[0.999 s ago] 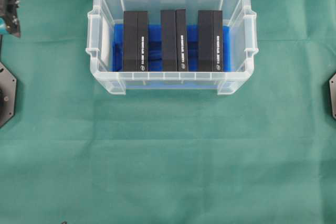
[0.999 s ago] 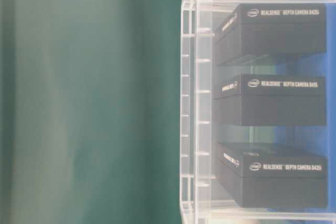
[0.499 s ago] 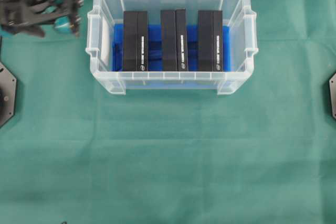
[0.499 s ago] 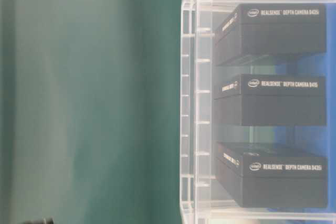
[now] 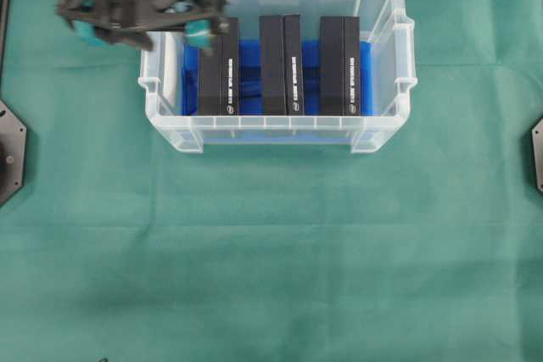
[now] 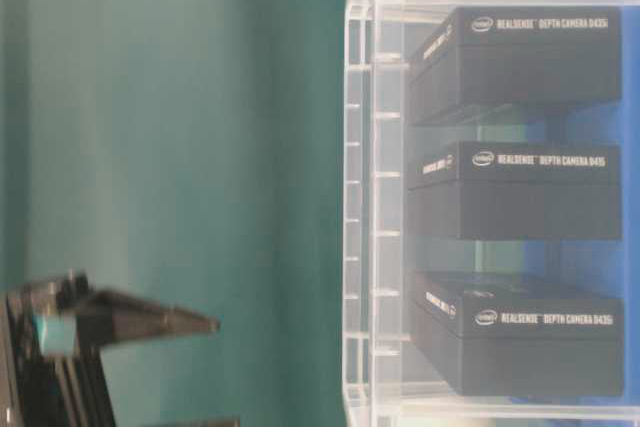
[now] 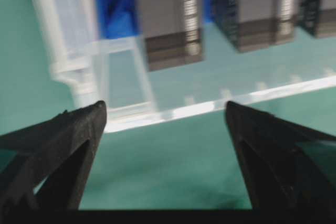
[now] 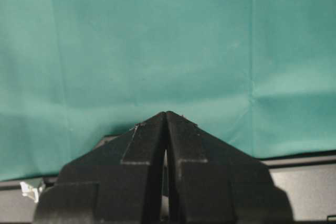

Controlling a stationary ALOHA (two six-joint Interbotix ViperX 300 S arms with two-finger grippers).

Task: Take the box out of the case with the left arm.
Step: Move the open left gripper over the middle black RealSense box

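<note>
Box (image 5: pixel 220 65) untouched; left pincer (image 5: pixel 140 16) wide, empty.

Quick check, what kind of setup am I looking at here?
Probably a lab robot workbench: a green cloth covers the table, a clear case holds three black camera boxes, and the left end effector hangs open at the case's corner.

My left claw (image 5: pixel 144 8) hangs at the upper left of the overhead view, blurred, its jaws spread wide with nothing between them, teal pads (image 5: pixel 197 33) showing, while my right claw (image 8: pixel 166 124) sits with its two black fingertips pressed together, holding nothing.
</note>
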